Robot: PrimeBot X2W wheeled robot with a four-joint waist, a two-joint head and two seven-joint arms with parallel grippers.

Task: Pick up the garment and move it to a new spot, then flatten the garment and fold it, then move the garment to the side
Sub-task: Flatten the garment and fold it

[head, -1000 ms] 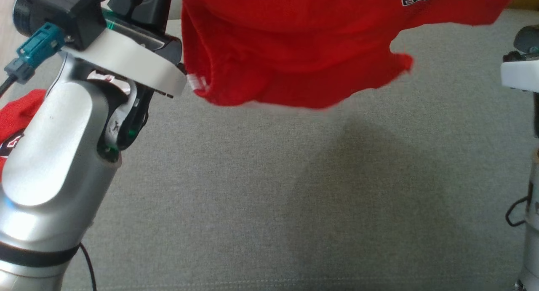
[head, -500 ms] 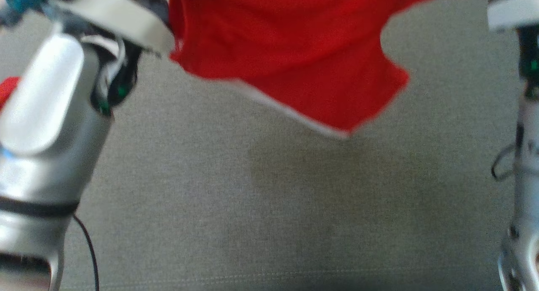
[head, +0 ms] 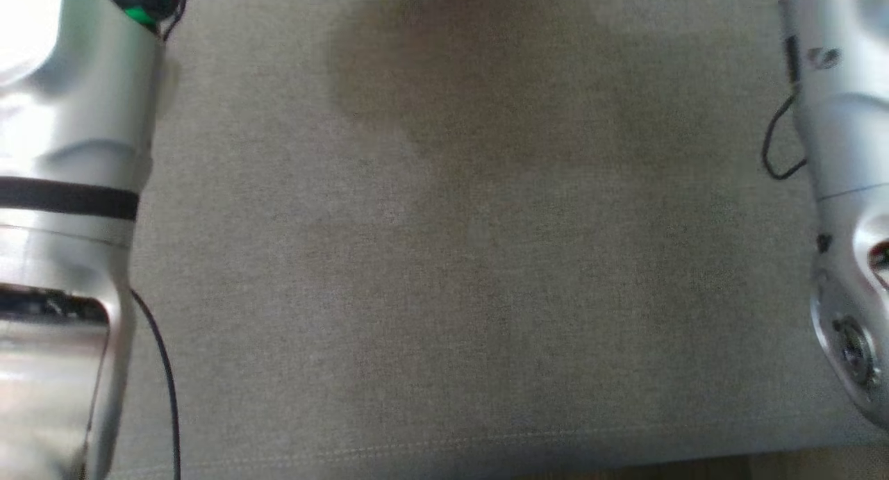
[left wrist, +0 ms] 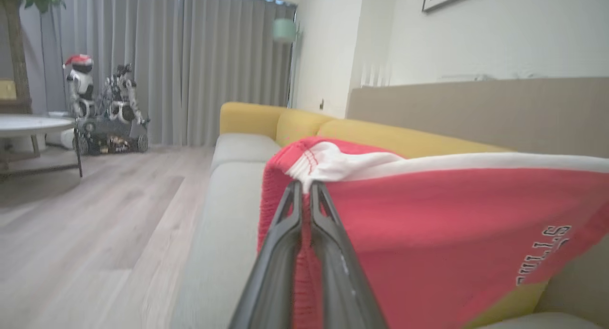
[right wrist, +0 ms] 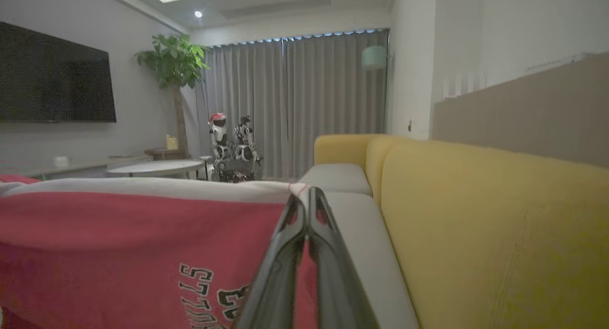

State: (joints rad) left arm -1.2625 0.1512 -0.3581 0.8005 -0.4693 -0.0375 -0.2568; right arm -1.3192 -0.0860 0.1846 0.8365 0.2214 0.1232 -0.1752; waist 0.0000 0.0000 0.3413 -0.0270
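I am holding the garment in the air by its white-banded edge, one corner in each gripper. The left gripper is pinching one corner, its fingers pressed together on the cloth. From there the sheet is running off toward 3 o'clock in the left wrist view. The right gripper is pinching the opposite corner the same way, and the cloth is running off toward 9 o'clock in the right wrist view. Change over the last second: in the head view the red cloth was hanging across 12 o'clock and is now gone past the top edge. Meanwhile the left forearm and the right forearm are climbing along the 9 and 3 o'clock edges. The seam of the sofa seat near 6 o'clock is barely shifting. I am therefore reading this as the arms reaching forward and down, not the camera turning. The shadow of the garment is lying on the grey seat toward 12 o'clock. I cannot tell whether the lower hem is clearing the cushion. Meaning for the task: I am judging the pick-up complete and the carry to the new spot under way, with flattening and folding not yet begun. The banded edge is stretching between the two pinches, which is favouring a spread lay-down if both grips are kept during lowering.
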